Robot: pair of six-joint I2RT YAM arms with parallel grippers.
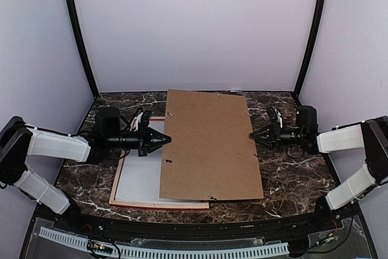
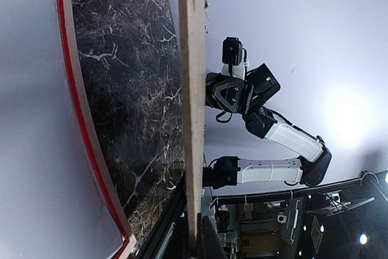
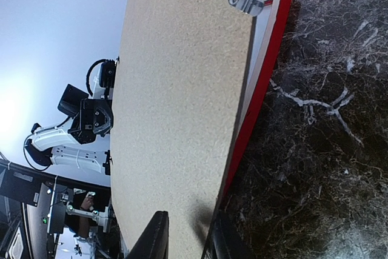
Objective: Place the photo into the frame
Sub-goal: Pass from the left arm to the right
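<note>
A large brown backing board (image 1: 209,144) is lifted over the table between both arms. My left gripper (image 1: 168,140) is shut on its left edge, and the board shows edge-on (image 2: 191,89) between those fingers (image 2: 200,235). My right gripper (image 1: 253,136) straddles the right edge (image 3: 185,222), jaws partly closed. The lower finger is at the edge and the upper one stands off the top face (image 3: 182,89). The frame (image 1: 159,205) lies flat under the board's left side, its red edge (image 2: 71,101) (image 3: 257,83) showing. The photo is hidden.
A white mat board (image 1: 139,177) lies on the frame at the left. Metal turn clips (image 3: 245,1) sit along the backing board's edges. Dark marble table (image 1: 294,177) shows to the right. Black posts and white walls close in the back and sides.
</note>
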